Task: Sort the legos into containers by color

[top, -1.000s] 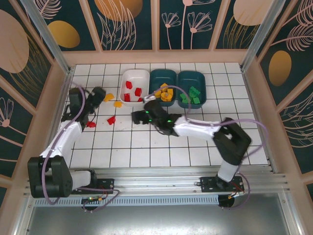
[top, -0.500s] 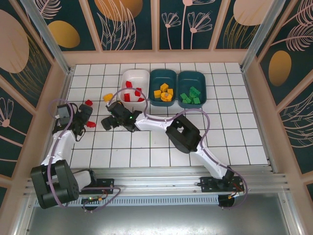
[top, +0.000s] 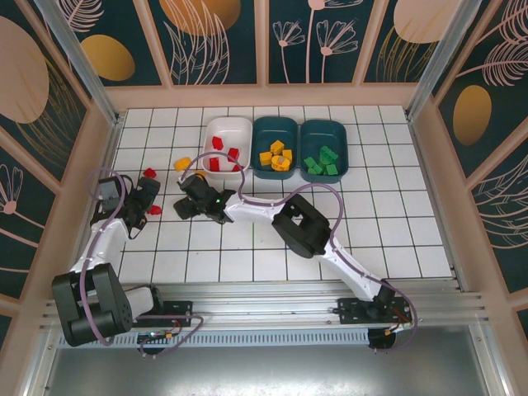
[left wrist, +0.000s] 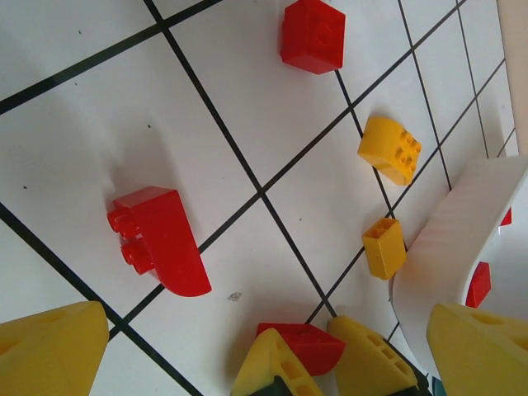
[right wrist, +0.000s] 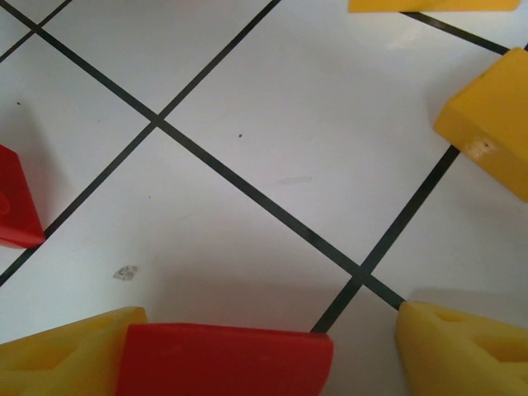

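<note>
Two arms meet over loose bricks on the left of a white tiled table.

The table [top: 396, 206] has black grid lines and stands inside walls [top: 223, 41] painted dark teal with pale leaves and orange ovals. Three bins sit side by side at the far middle: a white bin [top: 228, 120] with red pieces [top: 217, 143], a middle teal bin [top: 275, 120] with yellow pieces [top: 276, 155], and a right teal bin [top: 323, 124] with green pieces [top: 323, 161]. Five bricks lie loose left of and nearer than the white bin: a square red brick [left wrist: 312, 35], a curved red brick [left wrist: 157, 239], a third red brick [right wrist: 223, 359], a rounded yellow brick [left wrist: 389, 148] and a hollow yellow brick [left wrist: 384, 246]. The right arm stretches low from the near right across to the left. The right gripper [top: 181, 206] straddles the third red brick, one finger touching it and a gap at the other, so it is not clamped. The left arm bends up along the left side, and the left gripper [top: 148, 196] is spread wide, holding nothing.
</note>
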{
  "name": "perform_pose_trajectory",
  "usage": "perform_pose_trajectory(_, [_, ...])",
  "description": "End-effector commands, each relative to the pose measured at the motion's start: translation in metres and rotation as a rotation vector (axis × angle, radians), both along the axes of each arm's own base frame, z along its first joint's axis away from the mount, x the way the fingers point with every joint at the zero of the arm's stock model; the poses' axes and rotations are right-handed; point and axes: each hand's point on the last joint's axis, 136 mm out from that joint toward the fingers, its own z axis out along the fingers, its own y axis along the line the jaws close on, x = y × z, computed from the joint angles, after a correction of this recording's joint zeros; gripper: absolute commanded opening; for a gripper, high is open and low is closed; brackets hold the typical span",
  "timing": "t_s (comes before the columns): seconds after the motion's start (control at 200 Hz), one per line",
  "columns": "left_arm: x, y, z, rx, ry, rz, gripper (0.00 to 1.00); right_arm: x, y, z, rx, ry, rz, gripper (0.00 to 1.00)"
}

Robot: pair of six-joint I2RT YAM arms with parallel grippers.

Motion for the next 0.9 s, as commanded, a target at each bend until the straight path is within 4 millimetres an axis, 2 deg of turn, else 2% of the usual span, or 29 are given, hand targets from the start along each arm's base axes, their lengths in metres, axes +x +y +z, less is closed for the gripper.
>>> perform_pose_trajectory(0.0, [0.003, -0.001, 0.000, -0.022, -0.012, 0.004, 0.99, -0.001, 0.004, -0.019, -0.010, 0.005, 0.016, 0.67])
perform_pose_trajectory(0.105, [0.003, -0.001, 0.000, -0.023, -0.015, 0.002, 0.98, -0.001, 0.003, -0.012, -0.001, -0.011, 0.010, 0.60])
perform_pose_trajectory(0.265, [0.004, -0.001, 0.000, -0.022, -0.014, -0.001, 0.99, -0.003, 0.002, 0.011, 0.044, -0.030, 0.005, 0.50])
perform_pose_trajectory(0.425, [0.006, -0.002, 0.001, -0.029, -0.017, -0.007, 0.98, -0.002, -0.003, 0.044, 0.106, -0.068, -0.021, 0.45])
perform_pose_trajectory(0.621, [0.006, -0.002, -0.002, -0.027, -0.011, -0.011, 0.99, 0.004, -0.017, 0.092, 0.186, -0.113, -0.040, 0.43])
perform_pose_trajectory(0.696, [0.003, 0.001, -0.008, -0.017, 0.013, -0.002, 0.98, 0.014, -0.030, 0.112, 0.216, -0.129, -0.060, 0.43])
perform_pose_trajectory(0.776, [0.001, 0.002, -0.017, -0.014, 0.043, 0.006, 0.98, 0.033, -0.048, 0.126, 0.225, -0.147, -0.102, 0.43])
perform_pose_trajectory(0.816, [0.000, 0.002, -0.020, -0.020, 0.058, 0.014, 0.98, 0.046, -0.059, 0.130, 0.221, -0.158, -0.130, 0.43])
perform_pose_trajectory(0.896, [0.000, 0.000, -0.027, -0.046, 0.074, 0.020, 0.97, 0.074, -0.078, 0.124, 0.197, -0.142, -0.180, 0.43])
